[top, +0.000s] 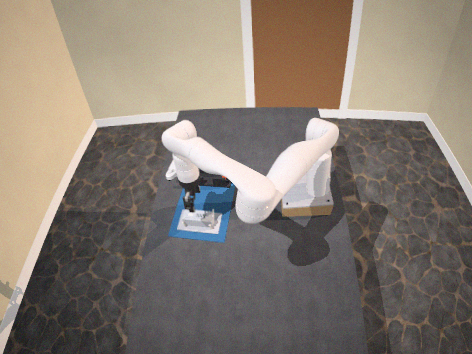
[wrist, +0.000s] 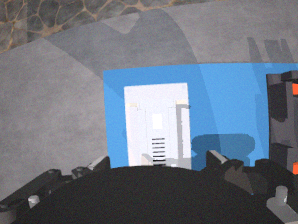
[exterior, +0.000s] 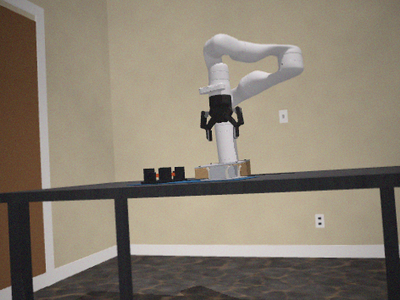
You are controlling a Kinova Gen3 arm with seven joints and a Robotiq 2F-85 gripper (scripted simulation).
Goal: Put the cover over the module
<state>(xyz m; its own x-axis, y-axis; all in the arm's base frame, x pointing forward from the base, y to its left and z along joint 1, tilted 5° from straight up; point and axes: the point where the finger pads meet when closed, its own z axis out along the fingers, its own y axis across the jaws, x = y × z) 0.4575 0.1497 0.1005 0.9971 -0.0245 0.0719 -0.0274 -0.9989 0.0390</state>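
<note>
A white base plate [top: 192, 226] [wrist: 140, 129] lies on a blue mat [top: 179, 231] [wrist: 220, 96]. The pale cover sits on the plate, over the module. The black holder [top: 220, 181] [exterior: 164, 175] [wrist: 280, 123] with orange parts stands at the mat's far edge. My gripper [top: 189, 201] [exterior: 221, 132] [wrist: 157, 165] is open and empty. It hangs well above the table, over the base plate.
The dark table [top: 250, 280] [exterior: 297, 180] carries the mat and the arm's tan and white pedestal [top: 306, 206] [exterior: 222, 169]. The arm's elbow hangs over the mat's right side. A brown door and a patterned floor lie beyond the table.
</note>
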